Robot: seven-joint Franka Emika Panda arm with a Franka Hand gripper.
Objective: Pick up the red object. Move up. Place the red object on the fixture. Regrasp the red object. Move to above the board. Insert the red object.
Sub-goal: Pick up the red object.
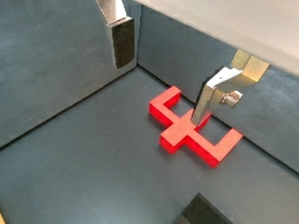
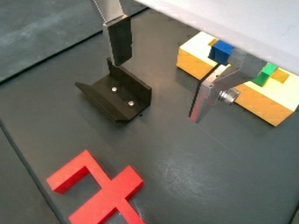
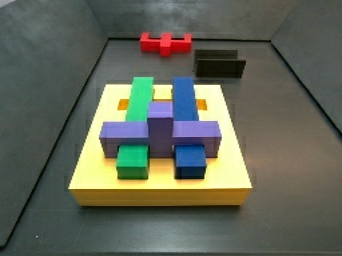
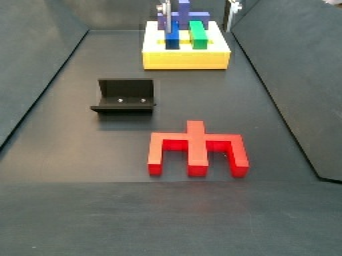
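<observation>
The red object (image 4: 198,150) lies flat on the dark floor, apart from everything else; it also shows in a side view at the far end (image 3: 167,42) and in both wrist views (image 1: 187,131) (image 2: 100,188). The black fixture (image 4: 126,97) (image 2: 114,94) (image 3: 219,64) stands empty between it and the board. The yellow board (image 3: 160,185) (image 4: 187,60) (image 2: 197,54) carries green, blue and purple blocks. My gripper (image 1: 166,74) (image 2: 163,68) hangs open well above the floor, with nothing between its fingers (image 1: 118,44). It does not touch the red object.
Dark walls enclose the floor on all sides (image 3: 67,60) (image 4: 40,80). The pale housing of my gripper shows at the top of the wrist views (image 1: 233,26).
</observation>
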